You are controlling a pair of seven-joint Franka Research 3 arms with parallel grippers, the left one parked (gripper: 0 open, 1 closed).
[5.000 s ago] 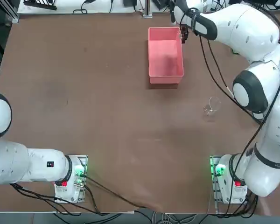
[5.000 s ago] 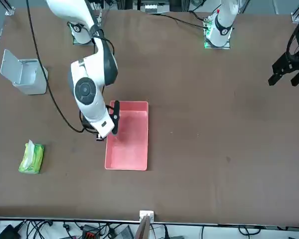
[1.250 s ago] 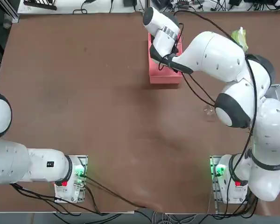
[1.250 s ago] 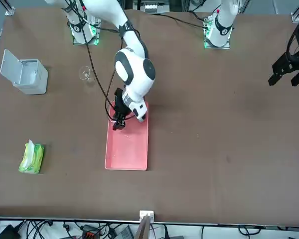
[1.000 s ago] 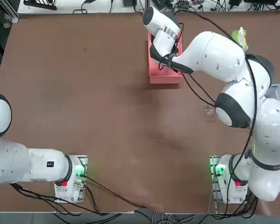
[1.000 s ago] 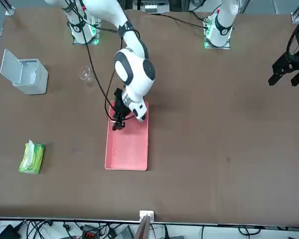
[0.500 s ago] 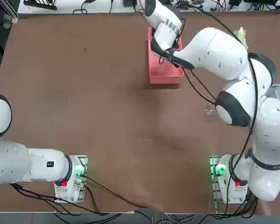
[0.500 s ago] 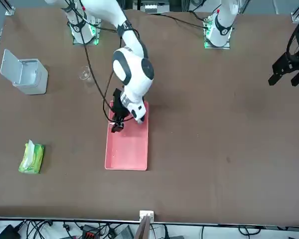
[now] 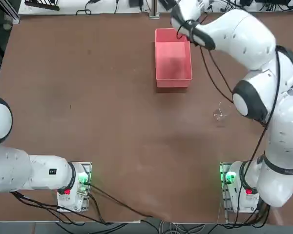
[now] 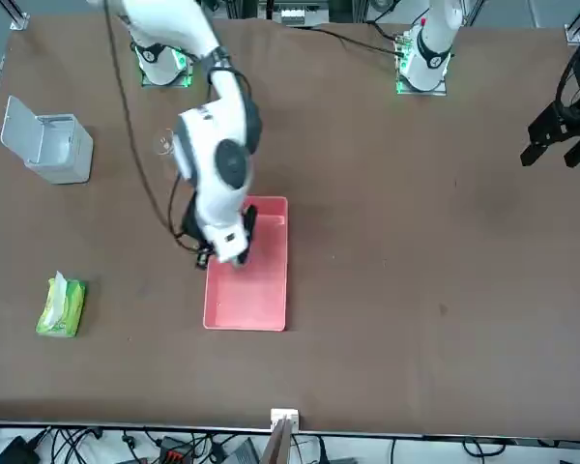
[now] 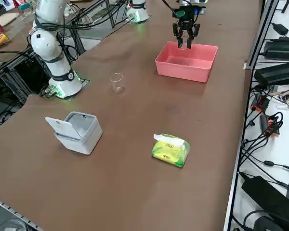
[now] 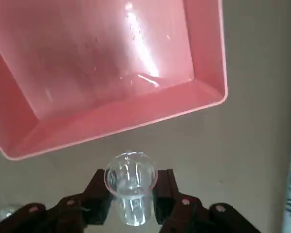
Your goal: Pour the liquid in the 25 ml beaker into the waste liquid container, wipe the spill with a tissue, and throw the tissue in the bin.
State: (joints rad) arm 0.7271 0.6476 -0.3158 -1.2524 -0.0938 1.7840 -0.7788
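The tissue pack [image 11: 171,149] has printing on it, too small to read. In the front view, with the pink box [image 10: 245,300] as the clock's middle, the pack sits between 8 and 9 o'clock, with a white tissue [image 11: 169,140] poking out. The white bin [image 11: 82,134] is at 10 o'clock, lid [image 11: 63,127] open. The bigger clear glass [image 11: 117,83] is at 11 o'clock. The right gripper [image 12: 134,187] is at 9 o'clock, squeezing the tiny beaker [image 12: 131,208] between its two fingers, near the box's edge. I can't tell if the beaker has liquid in it (see-through things are tricky!). The box has shiny spots inside.
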